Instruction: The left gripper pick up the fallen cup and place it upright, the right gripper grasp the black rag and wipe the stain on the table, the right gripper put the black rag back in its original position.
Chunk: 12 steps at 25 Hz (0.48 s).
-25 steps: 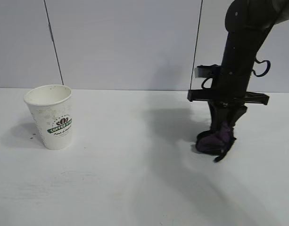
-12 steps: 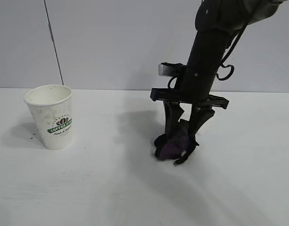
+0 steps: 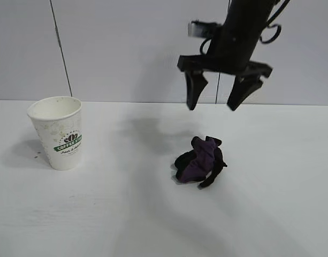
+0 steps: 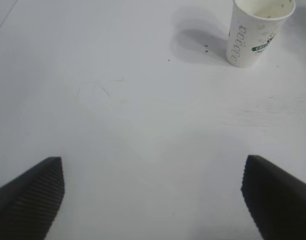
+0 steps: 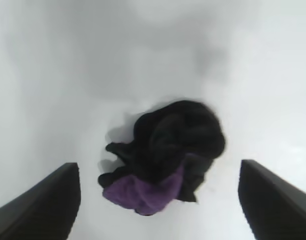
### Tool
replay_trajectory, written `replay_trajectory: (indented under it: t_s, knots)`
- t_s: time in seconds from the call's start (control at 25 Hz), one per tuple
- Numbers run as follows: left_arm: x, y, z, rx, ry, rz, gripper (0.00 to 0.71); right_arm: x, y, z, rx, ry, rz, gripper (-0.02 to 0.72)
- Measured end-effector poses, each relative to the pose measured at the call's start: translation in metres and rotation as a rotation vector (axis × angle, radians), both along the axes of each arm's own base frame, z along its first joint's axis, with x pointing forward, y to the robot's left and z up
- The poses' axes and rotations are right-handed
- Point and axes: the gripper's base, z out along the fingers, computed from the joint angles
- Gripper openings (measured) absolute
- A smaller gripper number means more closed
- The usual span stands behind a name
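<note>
We see the right gripper (image 3: 224, 101) hanging spread and empty above the wadded purple-and-black black rag (image 3: 200, 161), which lies released on the white matte table (image 3: 126, 214), well apart from the upright white paper "COFFEE" cup (image 3: 58, 132) at its nine o'clock. The left gripper (image 4: 153, 190) hovers spread over bare tabletop. The risk we judge: no stain shows, so the rag may not lie in its original place.

On the table (image 3: 126, 214) only two things stand in the way: the cup (image 3: 58, 133), upright at the left, and the rag (image 3: 200, 160), a low lump right of centre. They are well apart, with bare tabletop between them, in front of both and behind them up to the wall.

The right gripper (image 3: 217, 97) hangs above the rag, fingers spread wide, with open air between its tips and the cloth. In its wrist view the rag (image 5: 165, 155) lies between the two fingers, touching neither.

The left gripper (image 4: 153, 197) is spread over bare surface, with the cup (image 4: 258, 31) far ahead and off to one side.
</note>
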Motion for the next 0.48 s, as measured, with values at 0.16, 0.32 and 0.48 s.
replay_trajectory:
  t_s: [0.16,0.32,0.48]
  knots:
    - [0.000,0.000,0.000,0.000,0.000,0.000,0.696,-0.005,-0.043,0.035,-0.290,-0.102,-0.123,0.526]
    - [0.000,0.000,0.000,0.000,0.000,0.000,0.696,-0.017,-0.105,0.081,-0.361,-0.193,-0.304,0.524]
    - [0.000,0.000,0.000,0.000,0.000,0.000,0.696,-0.057,-0.179,0.139,-0.342,-0.290,-0.512,0.523]
